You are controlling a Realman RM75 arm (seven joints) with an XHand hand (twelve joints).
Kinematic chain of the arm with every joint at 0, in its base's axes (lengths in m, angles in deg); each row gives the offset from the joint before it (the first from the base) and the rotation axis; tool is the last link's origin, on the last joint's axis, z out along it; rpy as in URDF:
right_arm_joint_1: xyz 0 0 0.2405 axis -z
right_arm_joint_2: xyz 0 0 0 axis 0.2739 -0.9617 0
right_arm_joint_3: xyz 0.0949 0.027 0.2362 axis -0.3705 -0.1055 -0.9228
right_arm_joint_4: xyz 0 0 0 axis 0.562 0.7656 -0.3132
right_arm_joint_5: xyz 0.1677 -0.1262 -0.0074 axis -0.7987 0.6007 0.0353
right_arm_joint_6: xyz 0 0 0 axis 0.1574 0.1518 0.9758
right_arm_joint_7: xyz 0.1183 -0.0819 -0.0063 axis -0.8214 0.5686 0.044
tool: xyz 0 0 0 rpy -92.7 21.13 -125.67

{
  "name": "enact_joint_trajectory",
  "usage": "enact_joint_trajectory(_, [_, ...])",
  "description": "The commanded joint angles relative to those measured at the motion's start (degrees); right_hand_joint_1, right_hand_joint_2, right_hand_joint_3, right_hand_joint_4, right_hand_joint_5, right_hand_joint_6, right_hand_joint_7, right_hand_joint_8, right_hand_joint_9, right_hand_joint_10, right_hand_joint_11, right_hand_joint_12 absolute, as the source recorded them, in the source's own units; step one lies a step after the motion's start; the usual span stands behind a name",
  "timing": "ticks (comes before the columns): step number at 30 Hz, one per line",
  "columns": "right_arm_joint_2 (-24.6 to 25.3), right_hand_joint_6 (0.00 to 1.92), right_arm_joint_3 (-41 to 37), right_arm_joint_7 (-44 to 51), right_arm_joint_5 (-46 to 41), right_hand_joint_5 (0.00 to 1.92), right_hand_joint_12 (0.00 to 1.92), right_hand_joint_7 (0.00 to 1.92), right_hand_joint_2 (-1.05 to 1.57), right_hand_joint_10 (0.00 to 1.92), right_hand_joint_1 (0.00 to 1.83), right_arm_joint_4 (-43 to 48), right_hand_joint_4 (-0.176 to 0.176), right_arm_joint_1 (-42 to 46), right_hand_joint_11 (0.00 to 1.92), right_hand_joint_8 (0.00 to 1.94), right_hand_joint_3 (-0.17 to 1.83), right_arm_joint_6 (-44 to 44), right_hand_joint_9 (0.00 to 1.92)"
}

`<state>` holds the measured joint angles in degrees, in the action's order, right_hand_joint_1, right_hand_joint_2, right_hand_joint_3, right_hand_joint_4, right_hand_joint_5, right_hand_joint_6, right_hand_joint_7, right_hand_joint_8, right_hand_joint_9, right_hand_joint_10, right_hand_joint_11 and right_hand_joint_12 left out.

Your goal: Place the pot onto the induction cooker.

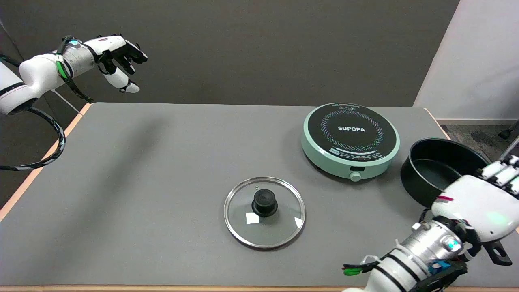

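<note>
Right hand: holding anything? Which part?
Cannot tell. The right hand sits over the black pot's near rim; its fingers are hidden, so no grip is confirmed.

Pot [436, 168] right of cooker [350, 140]; lid [264, 211] front-left.

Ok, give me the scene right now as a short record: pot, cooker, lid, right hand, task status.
pot: black pot, empty, at the table's right edge, just right of the cooker
cooker: mint-green induction cooker, top bare
lid: glass lid flat on the table, knob up, left of and nearer than the cooker
right hand: right hand over the pot's near rim; whether it grips cannot be told
task status: pot not yet on the cooker
</note>
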<state>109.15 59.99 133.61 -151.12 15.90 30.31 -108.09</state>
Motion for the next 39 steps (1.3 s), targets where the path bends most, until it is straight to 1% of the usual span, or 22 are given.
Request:
enact_joint_trajectory(1, [-3.21,0.2,-8.48,-4.24,-19.5,0.2,0.2,0.2,-0.73,0.2,1.42,4.77,-0.176,-0.54,0.2,0.2,0.94,-0.07,0.2])
enact_joint_trajectory(7, [-5.69,0.2,-8.92,-7.92,-27.51,0.2,0.2,0.2,-0.73,0.2,1.41,1.06,-0.176,-4.12,0.2,0.2,0.95,0.01,0.2])
enact_joint_trajectory(12, [-7.56,0.21,-8.85,-9.9,-31.39,0.21,0.21,0.21,-0.71,0.21,1.39,-0.36,-0.176,-6.3,0.21,0.21,0.92,0.09,0.21])
enact_joint_trajectory(20, [-8.39,0.22,-9.46,-9.85,-31.41,0.22,0.22,0.22,-0.7,0.22,1.38,-0.1,-0.176,-7.65,0.22,0.22,0.9,0.02,0.22])
enact_joint_trajectory(28, [-8.47,0.2,-10.75,-9.76,-31.08,0.2,0.2,0.2,-0.67,0.2,1.36,0.07,-0.176,-7.66,0.2,0.2,0.83,0.01,0.2])
enact_joint_trajectory(32, [-8.71,0.21,-10.83,-9.92,-31.7,0.21,0.21,0.21,-0.68,0.21,1.33,-0.14,-0.176,-7.58,0.21,0.21,0.78,0.01,0.21])
enact_joint_trajectory(39, [-8.71,0.23,-10.99,-9.93,-33.81,0.23,0.23,0.23,-0.67,0.23,1.32,-0.48,-0.176,-7.58,0.23,0.23,0.77,0.01,0.23])
